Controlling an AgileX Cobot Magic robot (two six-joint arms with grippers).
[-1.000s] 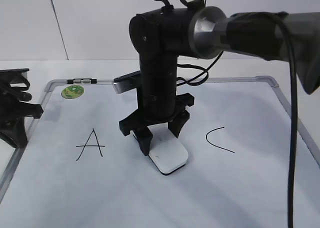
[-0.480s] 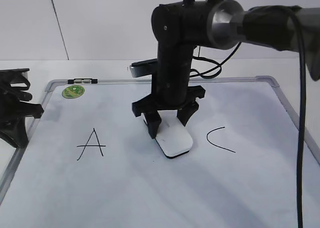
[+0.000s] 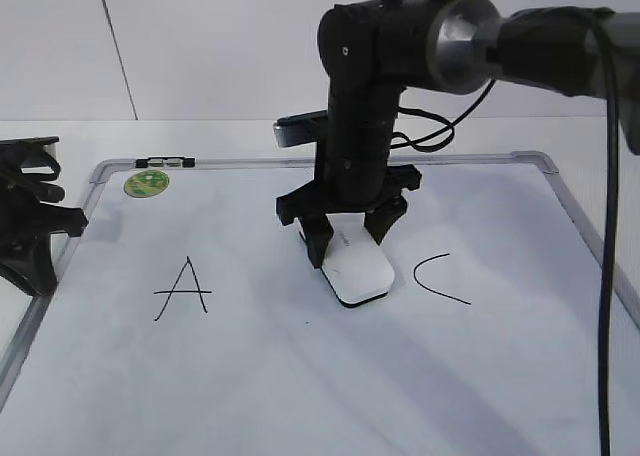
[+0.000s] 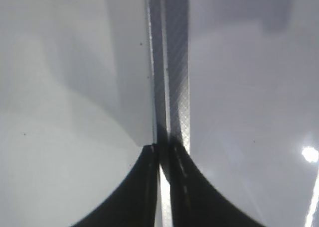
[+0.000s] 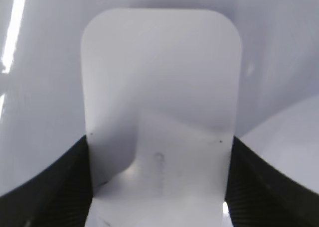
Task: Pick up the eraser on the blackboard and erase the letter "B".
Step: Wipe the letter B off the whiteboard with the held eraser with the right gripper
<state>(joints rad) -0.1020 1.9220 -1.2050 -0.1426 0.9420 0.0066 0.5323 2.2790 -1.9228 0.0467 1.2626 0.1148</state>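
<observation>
The blackboard point(image 3: 250, 376) is a white board with a silver frame, lying flat. It carries a black "A" point(image 3: 181, 288) and a black "C" point(image 3: 437, 277). No letter "B" shows between them. My right gripper point(image 3: 347, 248) is shut on the white eraser point(image 3: 358, 272) and holds it flat on the board between the two letters. In the right wrist view the eraser point(image 5: 159, 97) fills the gap between the black fingers point(image 5: 158, 187). My left gripper point(image 3: 30, 226) rests at the board's left edge; its fingers point(image 4: 163, 162) are closed over the frame strip.
A round green sticker point(image 3: 146, 183) sits at the board's far left corner, beside a small clip point(image 3: 167, 161) on the frame. The right arm and its cables point(image 3: 520, 56) hang over the board's right half. A white wall stands behind.
My right gripper has slid the eraser to the right across the board, from near the "A" side toward the "C". The left gripper has not moved.
</observation>
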